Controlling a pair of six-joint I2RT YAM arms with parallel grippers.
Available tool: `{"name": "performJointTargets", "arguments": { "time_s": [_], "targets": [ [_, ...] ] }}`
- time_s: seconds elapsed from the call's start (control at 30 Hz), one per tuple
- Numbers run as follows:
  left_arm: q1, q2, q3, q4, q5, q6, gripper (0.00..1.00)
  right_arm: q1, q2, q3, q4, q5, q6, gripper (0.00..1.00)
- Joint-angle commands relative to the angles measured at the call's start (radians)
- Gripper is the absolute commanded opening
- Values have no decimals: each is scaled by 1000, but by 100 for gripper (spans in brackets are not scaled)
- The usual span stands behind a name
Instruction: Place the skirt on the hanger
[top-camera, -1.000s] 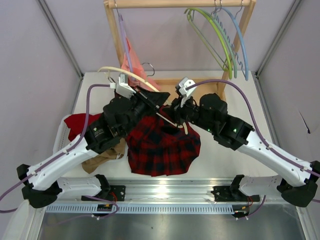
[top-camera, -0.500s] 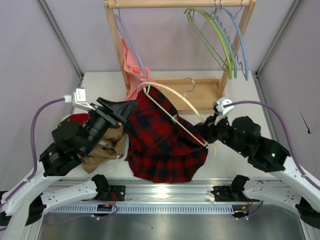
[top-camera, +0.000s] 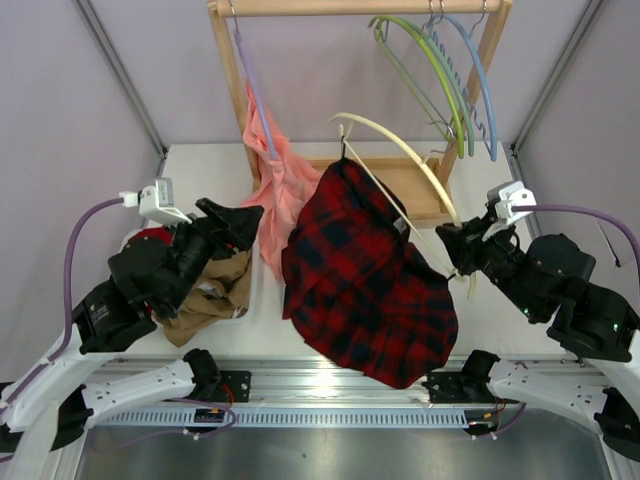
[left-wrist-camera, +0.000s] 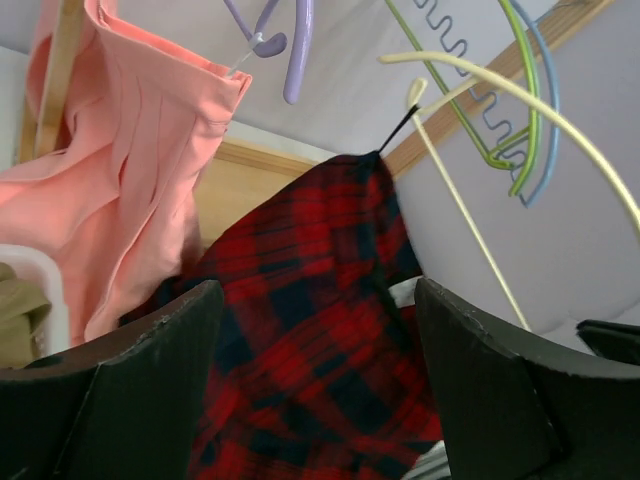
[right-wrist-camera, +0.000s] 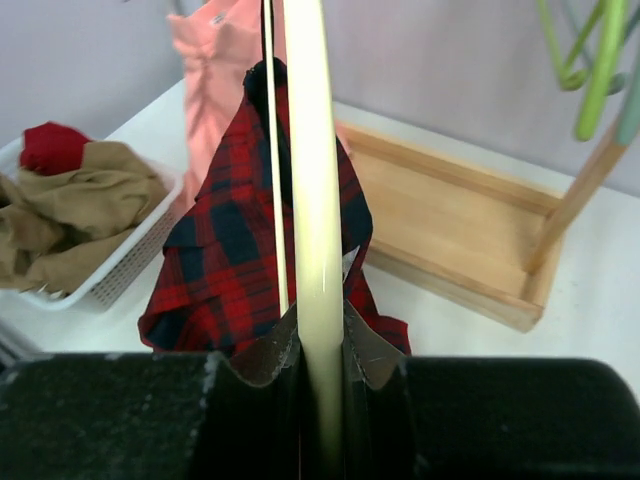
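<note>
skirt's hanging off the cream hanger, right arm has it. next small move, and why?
Probably lift the right tool a little and carry the hanger toward the wooden rail. That tool is shut on the hanger's near end, the skirt already hangs from it, and the left tool sits open and empty, off to the side.

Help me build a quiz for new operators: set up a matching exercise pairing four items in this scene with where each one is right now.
Things:
1. plaid skirt
2. cream hanger
3. pink garment
4. tan cloth

Places:
A. lies in the white basket
B. clamped in the right gripper
C. hangs from the cream hanger
D. hangs from the lilac hanger

Pairs: 1-C, 2-B, 3-D, 4-A
</note>
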Motion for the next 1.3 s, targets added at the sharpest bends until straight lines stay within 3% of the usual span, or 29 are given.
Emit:
{"name": "performJointTargets", "arguments": {
  "time_s": [0.0, 0.2, 0.4, 0.67, 0.93, 1.27],
  "targets": [
    [4, 39, 66, -28, -58, 72, 83, 2, 42, 101, 116, 134, -51, 0],
    [5, 129, 166, -120, -93, 170, 83, 0, 252, 246, 107, 260, -79, 0],
    [37, 136, 180, -107, -119, 277, 85, -1, 488, 519, 50, 323, -121, 0],
    [132, 168, 189, -50, -66, 409, 87, 2, 633, 875, -51, 386, -227, 0],
    [189, 213, 209, 8, 15, 430, 88, 3, 565, 882, -97, 426, -336, 0],
    [200, 251, 235, 27, 58, 377, 88, 2, 496, 773, 27, 412, -403, 0]
  ]
}}
